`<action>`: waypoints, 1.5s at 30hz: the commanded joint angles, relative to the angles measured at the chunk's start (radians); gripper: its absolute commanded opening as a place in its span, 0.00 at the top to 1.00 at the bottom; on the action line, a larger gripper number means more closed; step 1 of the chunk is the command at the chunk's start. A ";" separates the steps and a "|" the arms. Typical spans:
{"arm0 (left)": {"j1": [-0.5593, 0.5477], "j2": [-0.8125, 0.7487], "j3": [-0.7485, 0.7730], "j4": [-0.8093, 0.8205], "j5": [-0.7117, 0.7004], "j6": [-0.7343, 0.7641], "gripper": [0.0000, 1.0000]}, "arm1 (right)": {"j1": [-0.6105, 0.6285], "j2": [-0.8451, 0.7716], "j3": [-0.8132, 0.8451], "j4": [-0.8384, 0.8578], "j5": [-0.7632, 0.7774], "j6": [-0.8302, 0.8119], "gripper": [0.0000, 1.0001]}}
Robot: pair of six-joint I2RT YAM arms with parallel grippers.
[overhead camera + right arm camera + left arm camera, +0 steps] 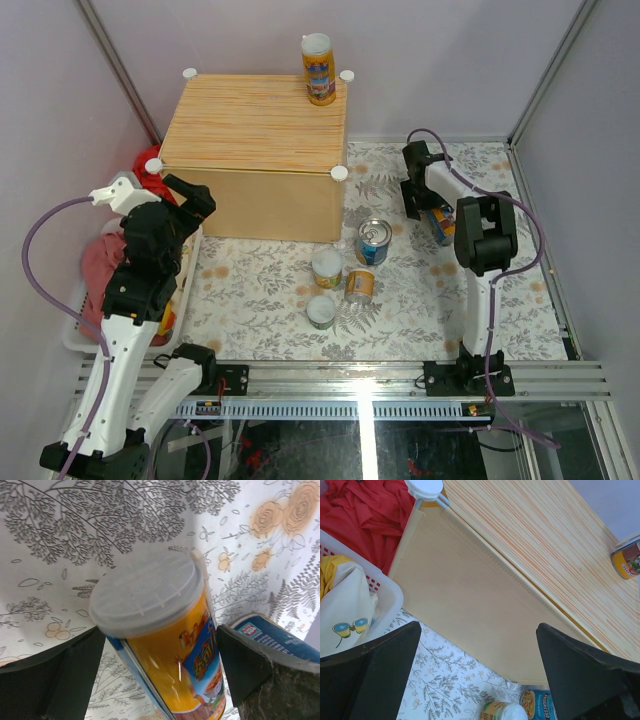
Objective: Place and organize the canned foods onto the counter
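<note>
The counter (255,125) is a light-wood box with a striped top and white corner knobs. One tall orange can (319,68) stands on its back right corner and also shows in the left wrist view (627,557). Several cans lie on the floral mat: a blue one (373,243), a green-yellow one (327,268), an orange one on its side (360,285) and a short one (321,311). My right gripper (160,630) is open and straddles a tall orange-and-blue can (165,645) with a clear plastic lid. My left gripper (479,630) hangs open and empty beside the counter's front left side.
A white basket (85,330) of red and yellow clothes sits left of the counter, under my left arm. Another blue can (272,635) lies just right of my right fingers. Walls close in the back and both sides. The metal rail (350,380) runs along the near edge.
</note>
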 commanded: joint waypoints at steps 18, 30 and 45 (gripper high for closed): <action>0.008 -0.042 -0.030 0.068 -0.016 -0.051 0.00 | 0.003 -0.147 0.009 0.166 -0.390 0.088 0.70; 0.009 -0.034 -0.027 0.069 0.003 -0.082 0.00 | 0.034 -0.510 -0.220 0.434 -0.362 0.054 0.90; 0.010 -0.011 -0.004 0.071 0.015 -0.098 0.00 | 0.216 -0.763 -0.085 0.667 -0.278 -0.089 0.92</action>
